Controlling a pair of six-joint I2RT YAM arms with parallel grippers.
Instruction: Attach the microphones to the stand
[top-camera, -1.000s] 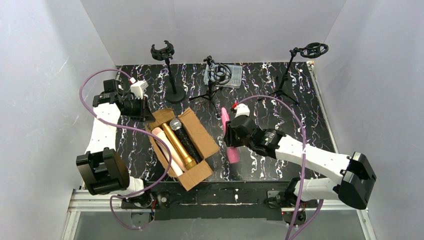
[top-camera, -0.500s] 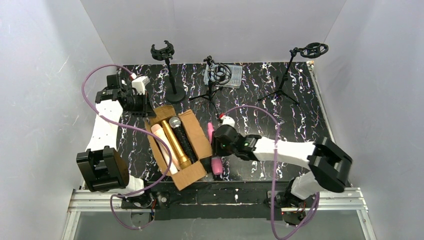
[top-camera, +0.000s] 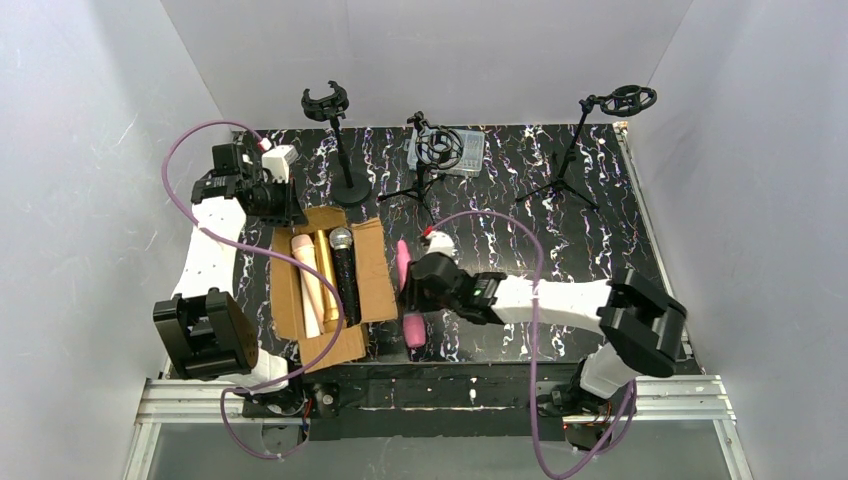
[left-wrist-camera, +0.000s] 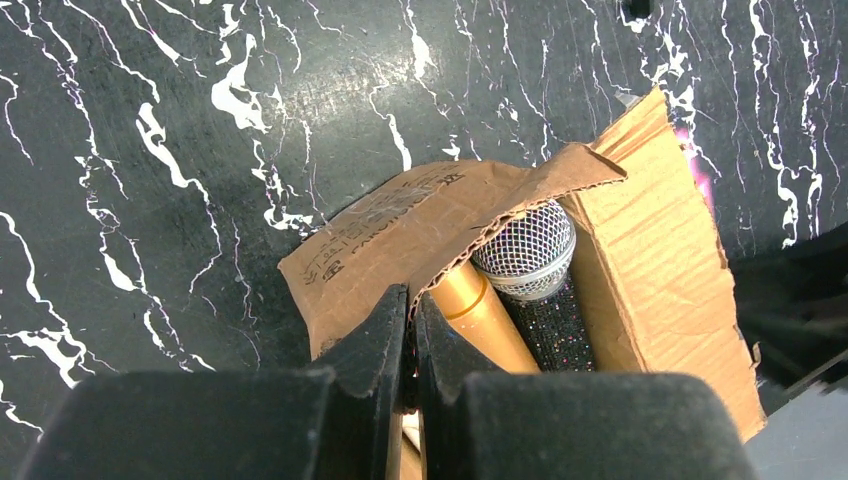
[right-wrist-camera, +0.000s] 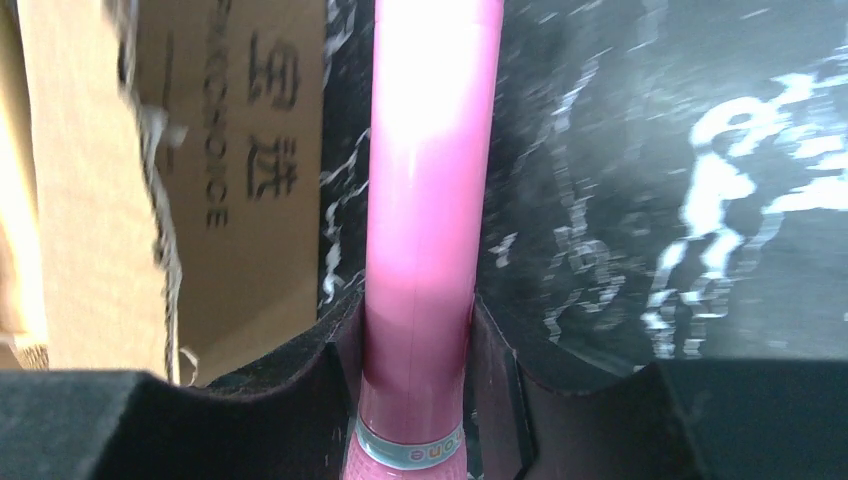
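My right gripper is shut on the pink microphone, just below its head, and holds it over the table beside the box's right wall. In the right wrist view the pink microphone runs straight out between the fingers. The left gripper is shut on the far flap of the cardboard box. In that box lie a peach microphone, a gold microphone and a black glitter microphone with a silver grille. Three empty stands wait at the back: round-base stand, middle tripod, right tripod.
A clear plastic container sits behind the middle tripod. White walls close in the table on the left, back and right. The cardboard box wall stands close to the left of the held pink microphone.
The left gripper has swung the box round so that it lies square to the table edge. The right arm has carried the pink microphone leftwards, up to the box's side.
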